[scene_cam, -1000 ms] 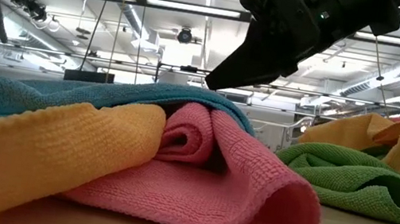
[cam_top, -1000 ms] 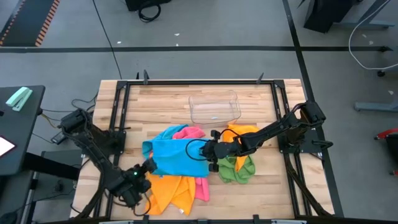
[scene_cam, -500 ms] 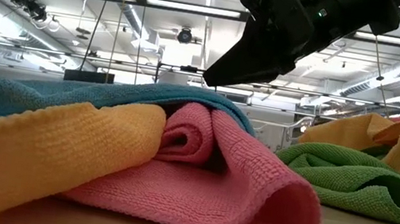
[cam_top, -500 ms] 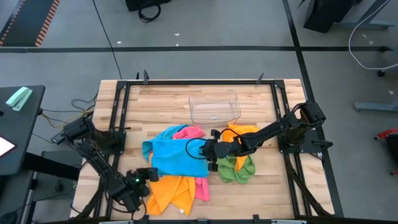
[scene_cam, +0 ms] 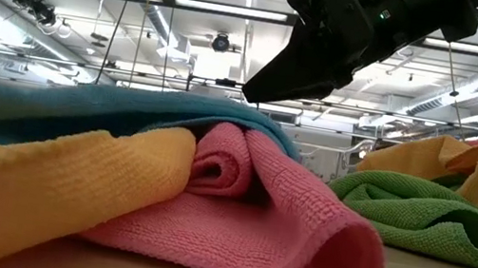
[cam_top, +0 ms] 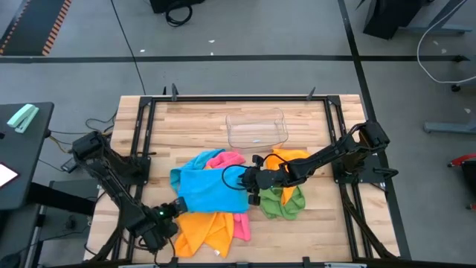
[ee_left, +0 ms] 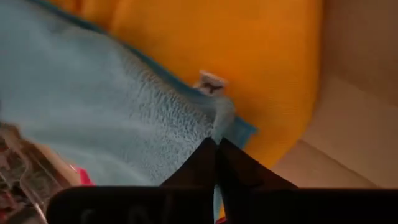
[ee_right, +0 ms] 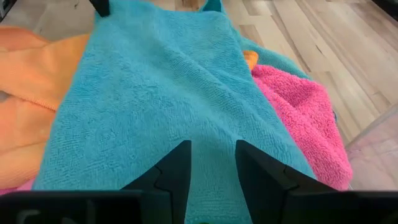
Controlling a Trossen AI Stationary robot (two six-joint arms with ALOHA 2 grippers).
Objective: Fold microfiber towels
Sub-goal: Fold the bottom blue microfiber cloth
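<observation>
High view shows us 5 soft towels lying in a messy heap on the wooden table, and we think the step in hand is picking up 1 towel so it can be spread flat. On the left, our left gripper sits low at the near left corner of the blue towel, and its 2 fingers are pinched tight on that corner. That arm reaches in from the left side and bends down to the table. Under the blue towel lies an orange towel, and a pink towel pokes out beside it. In the middle, our right gripper rests at the right edge of the blue towel with its fingers partly apart, and we cannot tell if it holds cloth. That arm stretches in long and low from the right. Farther right lies the green towel. Behind the heap stands a clear tray. Next, we think both claws must lift the blue towel and pull it smooth.
</observation>
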